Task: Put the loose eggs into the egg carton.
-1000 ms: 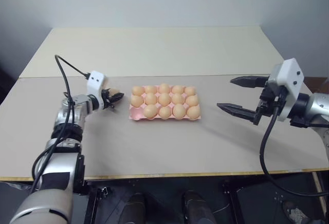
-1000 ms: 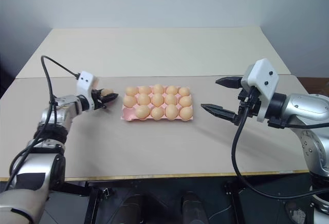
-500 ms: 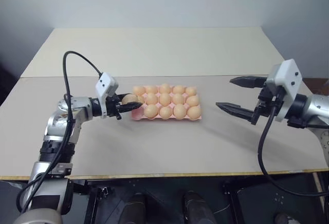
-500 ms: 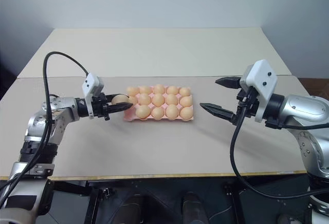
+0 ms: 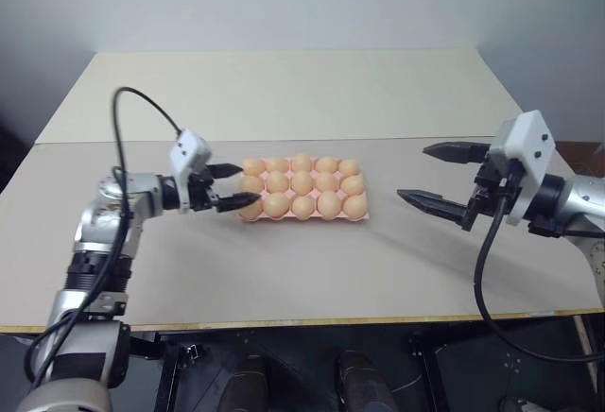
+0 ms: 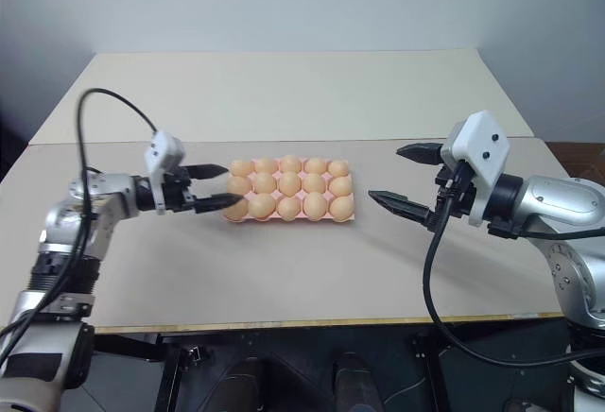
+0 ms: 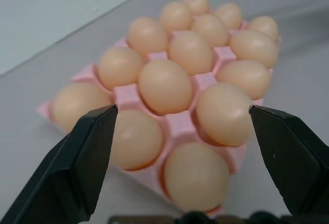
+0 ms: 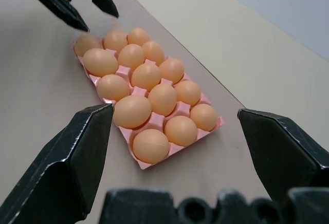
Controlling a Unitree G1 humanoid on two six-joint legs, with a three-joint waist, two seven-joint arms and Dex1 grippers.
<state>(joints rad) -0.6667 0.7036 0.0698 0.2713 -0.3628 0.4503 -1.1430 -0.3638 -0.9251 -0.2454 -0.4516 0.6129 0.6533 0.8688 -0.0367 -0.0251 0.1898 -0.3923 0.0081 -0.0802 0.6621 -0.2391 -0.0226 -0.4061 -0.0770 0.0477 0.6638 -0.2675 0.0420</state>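
Left gripper (image 5: pixel 230 186) level at egg carton (image 5: pixel 304 214) left end, fingers released, empty. Right gripper (image 5: pixel 442 178) raised off counter (image 5: pixel 284 261), fingers spread, empty.

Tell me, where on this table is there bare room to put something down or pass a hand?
The far half of the table, behind the egg carton, is bare, as is the near strip toward the front edge. It is crowded only mid-table: the carton looks full of eggs, the open left gripper is at its end, and the open right gripper hangs to its right.
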